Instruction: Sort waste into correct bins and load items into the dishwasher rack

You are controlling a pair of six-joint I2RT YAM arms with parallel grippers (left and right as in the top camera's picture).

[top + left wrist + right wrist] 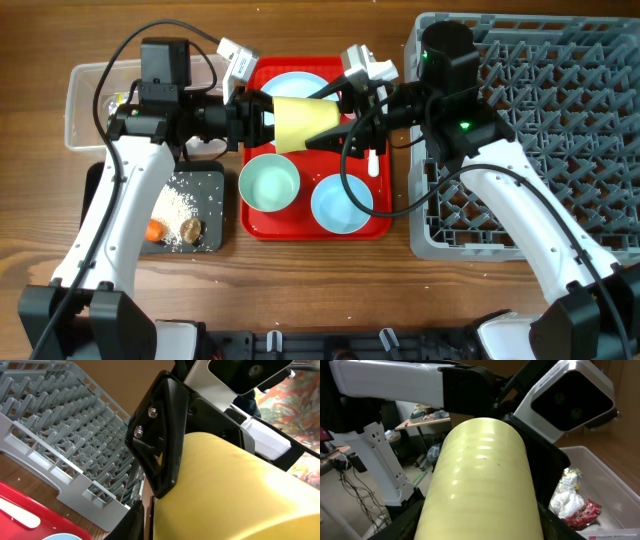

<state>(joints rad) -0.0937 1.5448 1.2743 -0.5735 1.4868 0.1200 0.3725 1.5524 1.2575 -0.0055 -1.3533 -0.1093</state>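
The yellow cup hangs on its side above the red tray, between both grippers. My right gripper is shut on its narrow end, with a dark finger pressed on each side. My left gripper sits at the cup's wide end. In the left wrist view a thin gap shows between its finger and the cup wall, so it is open. The dishwasher rack stands at the right.
The red tray carries a light green bowl, a light blue bowl, a plate and a white spoon. The black bin holds rice, a carrot and a brown lump. The clear bin holds tissue and a red wrapper.
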